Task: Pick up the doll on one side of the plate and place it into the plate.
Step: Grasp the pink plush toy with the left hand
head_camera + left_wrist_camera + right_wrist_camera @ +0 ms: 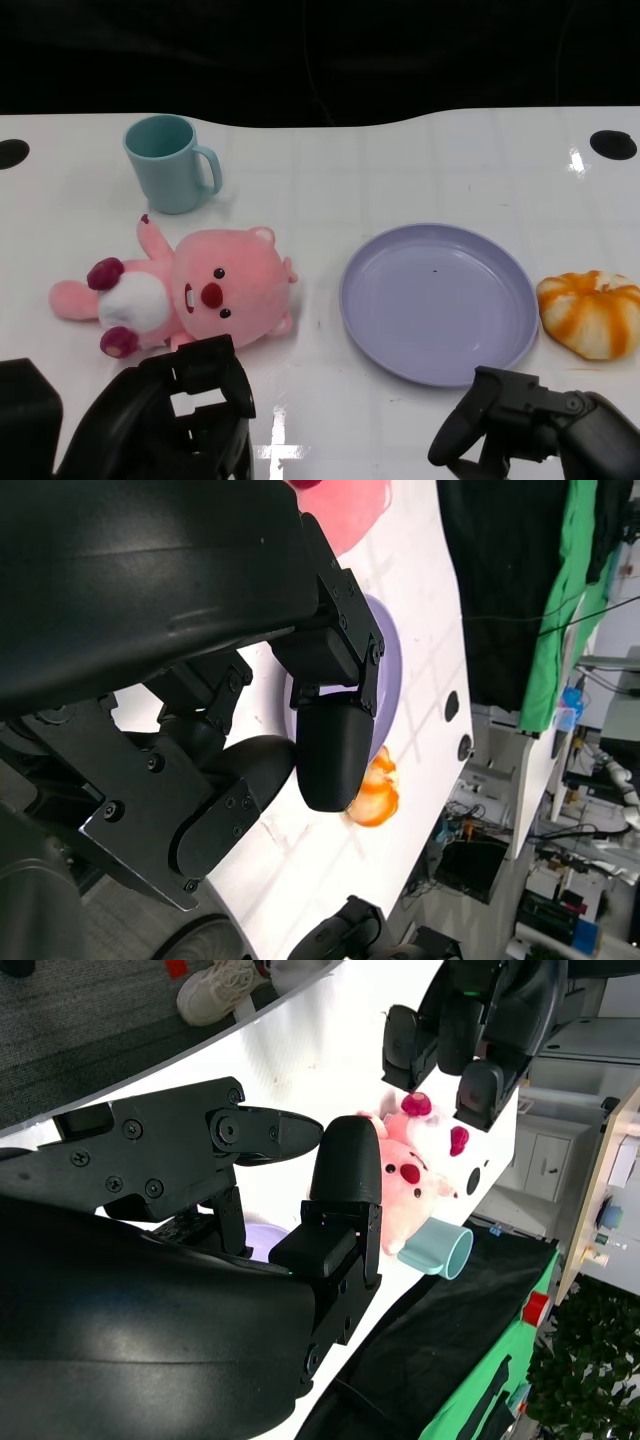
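1. Head view: one pink doll (190,293) lies on its side on the white table (400,170), at 9 o'clock from the one lilac plate (436,300) and apart from it. The plate holds nothing, so the task looks unstarted. The left hand (185,410) hovers at the doll's 6 o'clock, fingers nearly closed, holding nothing. The right hand (520,425) sits at the plate's 5 o'clock, fingers curled downward and empty. One teal mug (170,163) stands at the doll's 12 o'clock; one orange-and-white pumpkin toy (590,312) lies at the plate's 3 o'clock.

2. Left wrist view: nearly closed, empty fingers (330,750) over the table; plate and pumpkin toy show behind them.

3. Right wrist view: doll and mug beyond this hand's fingers (345,1195); the left hand hangs above the doll. A person's shoe (215,990) shows on the floor.
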{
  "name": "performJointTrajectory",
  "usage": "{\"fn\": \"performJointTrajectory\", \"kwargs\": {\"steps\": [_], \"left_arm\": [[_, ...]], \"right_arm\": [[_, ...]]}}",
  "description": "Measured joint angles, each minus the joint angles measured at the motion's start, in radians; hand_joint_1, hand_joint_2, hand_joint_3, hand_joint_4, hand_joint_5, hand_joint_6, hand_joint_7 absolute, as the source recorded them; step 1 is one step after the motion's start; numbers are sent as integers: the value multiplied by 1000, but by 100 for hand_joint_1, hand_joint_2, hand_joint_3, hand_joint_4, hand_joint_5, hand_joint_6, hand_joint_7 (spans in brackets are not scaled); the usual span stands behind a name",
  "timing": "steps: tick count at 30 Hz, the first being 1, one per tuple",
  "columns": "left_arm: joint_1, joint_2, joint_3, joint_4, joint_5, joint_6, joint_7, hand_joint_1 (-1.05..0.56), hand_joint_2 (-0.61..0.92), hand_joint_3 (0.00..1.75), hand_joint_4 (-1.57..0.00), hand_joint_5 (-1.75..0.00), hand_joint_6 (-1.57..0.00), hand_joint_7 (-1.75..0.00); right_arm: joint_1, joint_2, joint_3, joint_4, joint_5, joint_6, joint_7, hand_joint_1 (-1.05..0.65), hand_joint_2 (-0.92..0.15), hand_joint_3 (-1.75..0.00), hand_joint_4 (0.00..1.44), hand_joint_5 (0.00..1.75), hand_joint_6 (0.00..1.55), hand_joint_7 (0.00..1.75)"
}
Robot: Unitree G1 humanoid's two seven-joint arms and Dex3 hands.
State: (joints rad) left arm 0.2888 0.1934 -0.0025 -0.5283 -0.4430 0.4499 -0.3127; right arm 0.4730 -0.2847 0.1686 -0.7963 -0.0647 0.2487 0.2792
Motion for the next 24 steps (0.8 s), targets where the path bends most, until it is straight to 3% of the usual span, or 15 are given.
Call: {"fn": "performJointTrajectory", "kwargs": {"steps": [3, 7, 9, 12, 17, 24], "left_arm": [[0, -3, 13, -2, 5, -14, 9, -22, 33, 142, -76, -149, -76, -100], [-4, -4, 51, -11, 16, -44, 24, -27, 55, 99, -60, -135, -71, -70], [-10, -1, 71, -24, 24, -53, 34, -31, 74, 65, -54, -126, -73, -50], [-37, 11, 99, -27, 38, -67, 37, -39, 89, 33, -47, -120, -71, -36], [-110, 104, 116, 0, 192, -186, 26, -57, 92, 18, -38, -101, -61, -25], [-193, 228, 99, 50, 410, -258, 15, -60, 92, 6, -31, -85, -57, -17]], "right_arm": [[0, 1, 8, -4, -4, 1, -1, -26, -92, -36, 65, 159, 59, 130], [0, 4, 23, -12, -17, 4, -4, -26, -92, -35, 65, 159, 59, 130], [0, 5, 24, -13, -18, 5, -4, -26, -92, -35, 65, 158, 59, 130], [-1, 6, 25, -15, -19, 9, -5, -25, -92, -36, 65, 158, 58, 130], [-8, 9, 26, -18, -18, 33, -7, -25, -92, -35, 66, 159, 59, 130], [-21, 12, 27, -16, -17, 35, -10, -26, -92, -35, 67, 159, 60, 130]]}}
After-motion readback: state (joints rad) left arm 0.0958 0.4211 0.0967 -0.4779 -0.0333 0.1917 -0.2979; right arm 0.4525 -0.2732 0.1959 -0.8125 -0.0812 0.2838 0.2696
